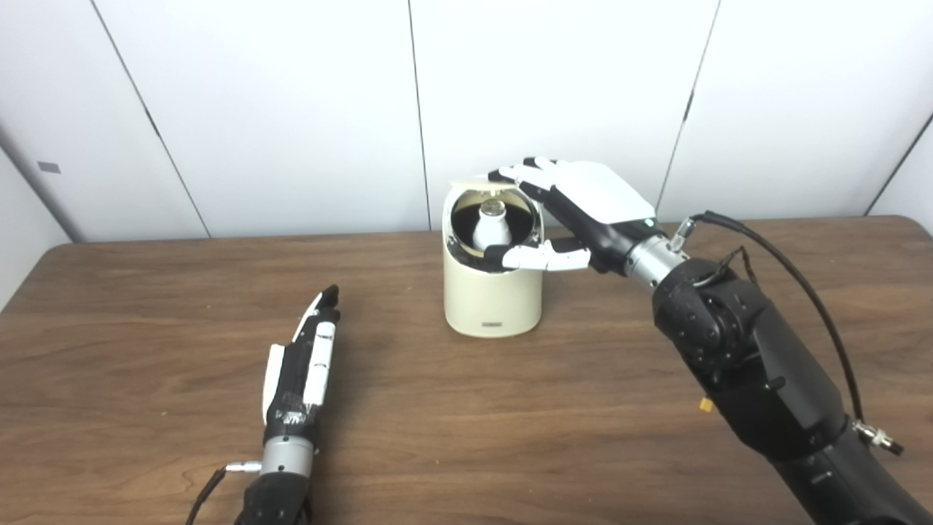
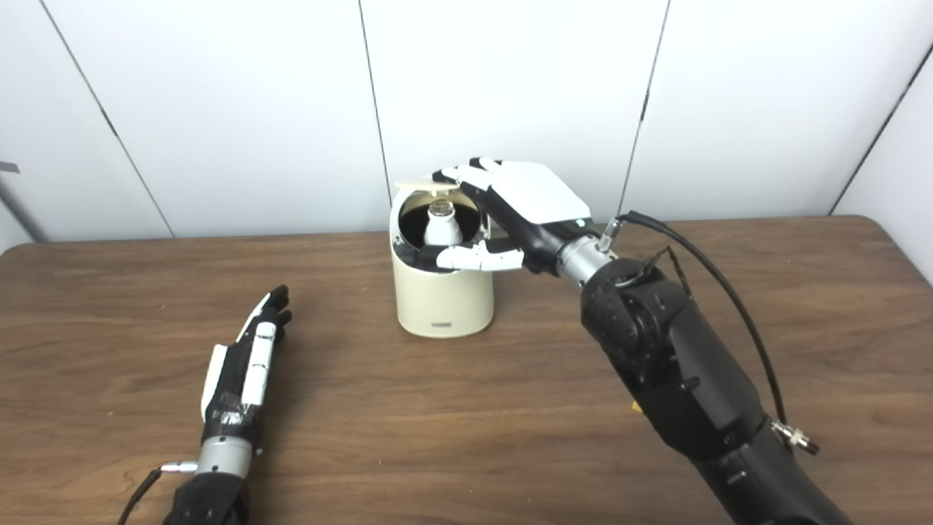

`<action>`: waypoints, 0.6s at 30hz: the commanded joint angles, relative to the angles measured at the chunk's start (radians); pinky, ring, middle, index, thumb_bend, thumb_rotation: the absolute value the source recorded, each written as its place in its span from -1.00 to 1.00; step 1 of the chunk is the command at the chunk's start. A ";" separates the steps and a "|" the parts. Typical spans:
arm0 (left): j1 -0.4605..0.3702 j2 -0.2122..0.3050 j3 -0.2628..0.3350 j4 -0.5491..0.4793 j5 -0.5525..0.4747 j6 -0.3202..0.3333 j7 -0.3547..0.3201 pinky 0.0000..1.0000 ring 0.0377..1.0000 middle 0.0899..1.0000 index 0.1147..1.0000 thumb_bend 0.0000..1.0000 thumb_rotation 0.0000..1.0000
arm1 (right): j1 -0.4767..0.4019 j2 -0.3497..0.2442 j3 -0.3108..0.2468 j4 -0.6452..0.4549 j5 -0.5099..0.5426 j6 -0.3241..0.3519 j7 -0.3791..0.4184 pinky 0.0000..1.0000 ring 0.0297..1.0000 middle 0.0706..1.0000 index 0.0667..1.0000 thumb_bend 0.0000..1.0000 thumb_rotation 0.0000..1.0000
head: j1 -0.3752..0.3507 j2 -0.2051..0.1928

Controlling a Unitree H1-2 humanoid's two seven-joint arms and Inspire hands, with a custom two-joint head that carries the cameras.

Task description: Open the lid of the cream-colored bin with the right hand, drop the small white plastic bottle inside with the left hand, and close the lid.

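The cream-colored bin (image 1: 494,299) stands at the middle of the table with its lid (image 1: 474,183) tipped up at the back. The small white plastic bottle (image 1: 491,224) stands upright inside the dark opening. My right hand (image 1: 583,204) reaches over the bin from the right. Its fingers (image 1: 526,173) lie on the raised lid's top edge and its thumb lies across the front rim. My left hand (image 1: 306,364) is held edge-on just above the table, open and empty, to the front left of the bin and well apart from it.
The wooden table (image 1: 510,437) runs to a white panelled wall (image 1: 291,109) close behind the bin. My right forearm (image 1: 743,357), with a black cable looped beside it, crosses the table's right side.
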 commanded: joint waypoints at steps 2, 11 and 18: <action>-0.005 -0.004 -0.010 -0.021 0.008 0.013 0.001 0.91 0.85 0.89 0.86 -0.05 1.00 | -0.023 -0.010 0.019 -0.009 -0.052 -0.050 -0.009 1.00 0.96 0.83 0.74 0.16 0.91 | 0.002 0.003; -0.009 -0.006 -0.015 -0.021 0.007 0.000 0.005 0.85 0.84 0.87 0.85 -0.05 1.00 | -0.001 -0.017 0.039 -0.001 -0.134 -0.088 0.006 1.00 1.00 0.87 0.66 0.16 1.00 | 0.011 0.008; -0.007 -0.012 -0.013 -0.025 -0.003 -0.003 0.006 0.82 0.86 0.88 0.86 -0.11 1.00 | 0.016 -0.018 0.039 -0.022 -0.180 -0.083 0.037 1.00 1.00 0.92 0.68 0.18 1.00 | 0.017 0.013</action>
